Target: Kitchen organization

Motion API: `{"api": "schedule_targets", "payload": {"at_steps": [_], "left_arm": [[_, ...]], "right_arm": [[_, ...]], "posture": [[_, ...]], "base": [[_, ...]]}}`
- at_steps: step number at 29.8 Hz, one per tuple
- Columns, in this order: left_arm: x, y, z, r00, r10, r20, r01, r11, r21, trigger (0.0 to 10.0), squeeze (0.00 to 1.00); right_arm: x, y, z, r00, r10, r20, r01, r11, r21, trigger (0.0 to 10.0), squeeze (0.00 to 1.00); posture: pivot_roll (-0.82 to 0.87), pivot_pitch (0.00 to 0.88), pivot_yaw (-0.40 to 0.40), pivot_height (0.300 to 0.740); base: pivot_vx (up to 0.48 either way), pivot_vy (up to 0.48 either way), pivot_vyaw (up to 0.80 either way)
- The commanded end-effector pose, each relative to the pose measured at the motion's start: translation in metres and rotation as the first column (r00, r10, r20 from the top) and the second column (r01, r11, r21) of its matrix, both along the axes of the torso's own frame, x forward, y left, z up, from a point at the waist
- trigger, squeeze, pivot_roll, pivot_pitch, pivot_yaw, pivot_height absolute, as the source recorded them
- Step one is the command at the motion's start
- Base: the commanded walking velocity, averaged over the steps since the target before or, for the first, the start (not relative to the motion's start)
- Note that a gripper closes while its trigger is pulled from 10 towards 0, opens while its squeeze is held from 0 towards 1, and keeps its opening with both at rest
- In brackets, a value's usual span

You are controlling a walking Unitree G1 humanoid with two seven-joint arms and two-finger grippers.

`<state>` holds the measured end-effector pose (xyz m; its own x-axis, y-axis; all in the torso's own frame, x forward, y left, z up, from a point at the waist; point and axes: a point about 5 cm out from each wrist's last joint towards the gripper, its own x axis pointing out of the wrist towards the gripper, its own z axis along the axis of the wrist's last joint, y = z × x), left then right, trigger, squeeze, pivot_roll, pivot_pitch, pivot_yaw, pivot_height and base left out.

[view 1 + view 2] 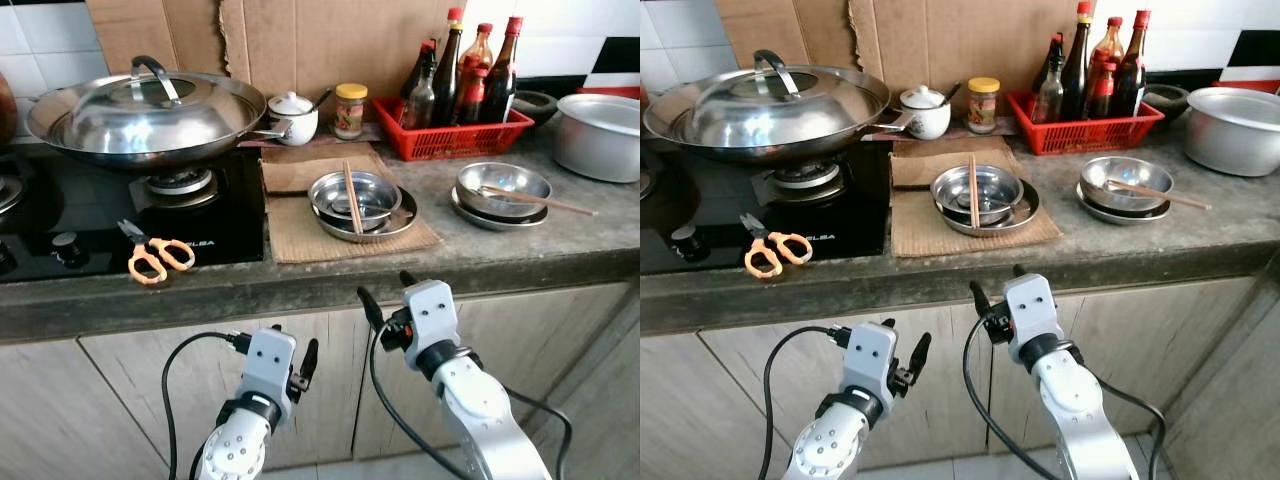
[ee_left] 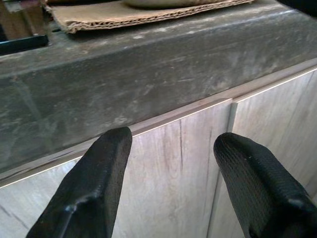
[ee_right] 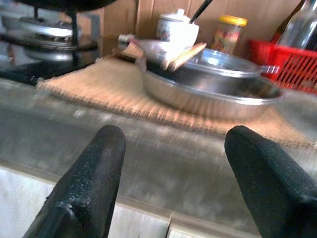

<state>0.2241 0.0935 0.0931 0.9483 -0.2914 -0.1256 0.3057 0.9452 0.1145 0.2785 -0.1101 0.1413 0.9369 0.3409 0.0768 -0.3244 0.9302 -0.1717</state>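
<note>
Chopsticks (image 1: 352,196), laid near-to-far across the bowl (image 1: 355,193), are found just beyond the right claw (image 1: 388,291), held apart and empty.

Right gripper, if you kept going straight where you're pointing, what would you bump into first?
Probably the counter's front edge: the open right gripper aims at it. If it passed just above, the cardboard mat and steel bowl come next. Depth is unclear.

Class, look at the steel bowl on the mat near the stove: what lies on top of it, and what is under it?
A pair of chopsticks lies across the bowl. Under it sits a steel plate, which rests on a cardboard mat. The plate's middle is covered by the bowl.
</note>
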Motion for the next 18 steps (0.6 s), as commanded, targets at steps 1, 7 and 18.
{"api": "schedule_targets", "payload": {"at_steps": [1,7,18], "left_arm": [[0.000,-0.001,0.006,1.000,-0.004,0.025,0.004,1.000,0.001,10.0,0.00],[0.000,-0.002,0.008,0.999,-0.008,0.042,0.007,1.000,0.019,10.0,0.00],[0.000,-0.004,0.011,0.999,-0.009,0.052,0.008,1.000,0.016,10.0,0.00]], "right_arm": [[0.007,0.002,0.005,1.000,-0.011,0.018,0.011,1.000,-0.008,10.0,0.00],[0.030,0.015,0.022,0.999,0.003,0.051,-0.003,1.000,0.004,10.0,0.00],[0.047,0.029,0.036,0.997,0.018,0.073,-0.020,0.999,0.035,10.0,0.00]], "posture": [[0.13,0.000,-0.041,0.740],[0.14,0.000,-0.048,0.740],[0.15,0.000,-0.059,0.740]], "base": [[0.000,0.000,0.00],[0.000,0.000,0.00],[0.000,0.000,0.00]]}}
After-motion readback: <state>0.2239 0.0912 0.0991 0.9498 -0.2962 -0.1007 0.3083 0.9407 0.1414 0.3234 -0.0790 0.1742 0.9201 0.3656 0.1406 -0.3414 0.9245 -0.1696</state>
